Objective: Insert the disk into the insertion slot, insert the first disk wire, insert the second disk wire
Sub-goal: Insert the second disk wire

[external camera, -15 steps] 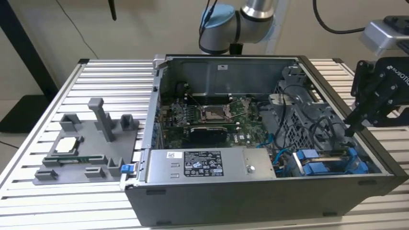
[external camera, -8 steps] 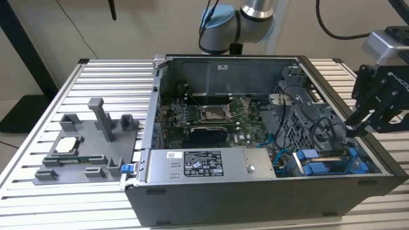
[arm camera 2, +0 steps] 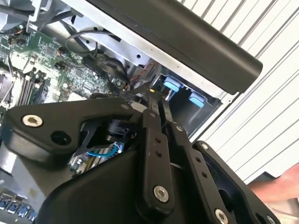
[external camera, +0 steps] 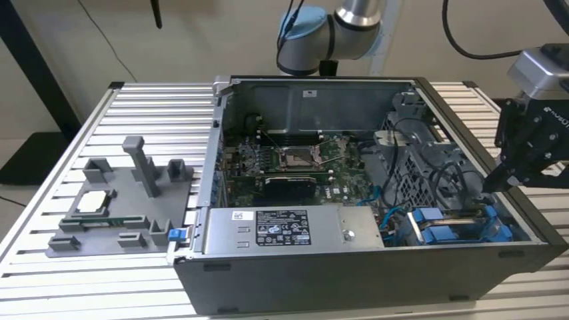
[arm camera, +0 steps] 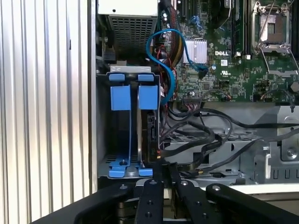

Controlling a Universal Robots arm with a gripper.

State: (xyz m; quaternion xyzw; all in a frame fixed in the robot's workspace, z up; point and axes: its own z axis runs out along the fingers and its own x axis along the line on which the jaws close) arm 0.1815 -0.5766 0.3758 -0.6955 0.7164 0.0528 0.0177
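Note:
The disk (arm camera: 148,133) stands on edge in the insertion slot (arm camera: 105,154), a grey metal cage with blue plastic carriers (arm camera: 120,97). In the exterior view the slot (external camera: 454,227) is in the case's near corner, at the exterior view's right. My gripper (arm camera: 161,167) is at the disk's near end, its black fingers (arm camera: 150,196) pressed close together. Black disk wires (arm camera: 205,140) run from the cage up to the fingertips, which look shut on one wire's plug. The second wrist view shows the gripper (arm camera 2: 158,98) pointing down into the cage. My gripper (external camera: 498,183) hangs over the case's edge.
The open computer case holds a motherboard (external camera: 294,160) and a grey power-supply box (external camera: 294,228). A blue cable (arm camera: 161,51) loops beside the cage. A grey fixture (external camera: 124,200) with parts sits on the slatted table at the exterior view's left. A person's hand (arm camera 2: 275,189) is nearby.

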